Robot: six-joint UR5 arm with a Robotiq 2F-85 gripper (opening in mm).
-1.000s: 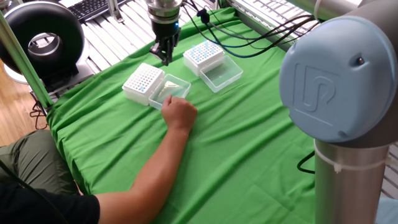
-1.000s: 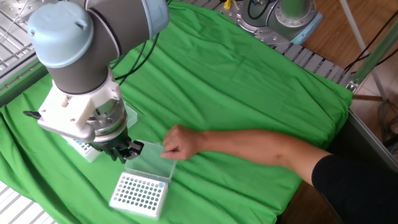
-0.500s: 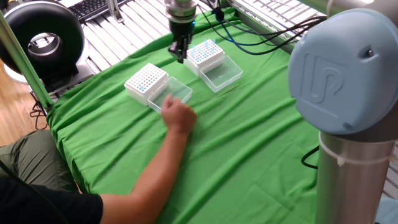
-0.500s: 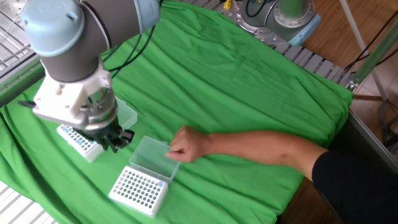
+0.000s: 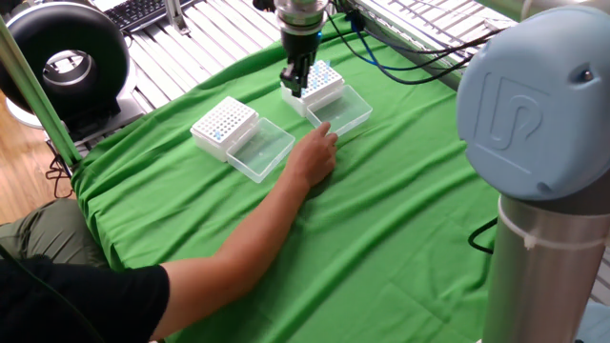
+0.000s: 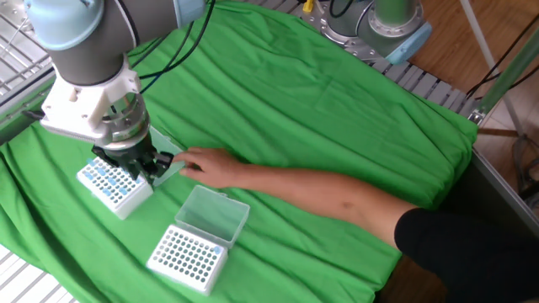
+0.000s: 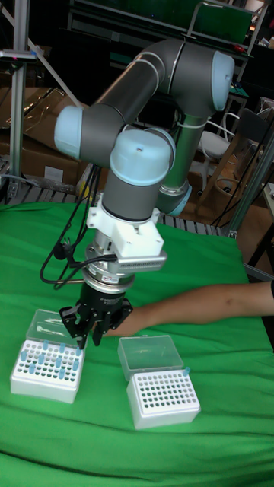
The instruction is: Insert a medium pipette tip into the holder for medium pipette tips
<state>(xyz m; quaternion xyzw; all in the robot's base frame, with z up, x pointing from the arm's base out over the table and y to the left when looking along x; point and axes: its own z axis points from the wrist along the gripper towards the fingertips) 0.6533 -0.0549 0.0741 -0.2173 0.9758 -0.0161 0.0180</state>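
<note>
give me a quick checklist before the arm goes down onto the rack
1. Gripper above the rack with blue tips: ok, it hangs over the rack's near edge.
2. Rack's clear lid open: ok, it lies flat beside the rack.
3. Person's hand away from the gripper: not ok, it is at the lid, close to the gripper.
4. Pipette tip held between the fingers: cannot tell, too small to see.
5. Free hole under the gripper: cannot tell.
6. Other rack out of the way: ok, it stands apart.
</note>
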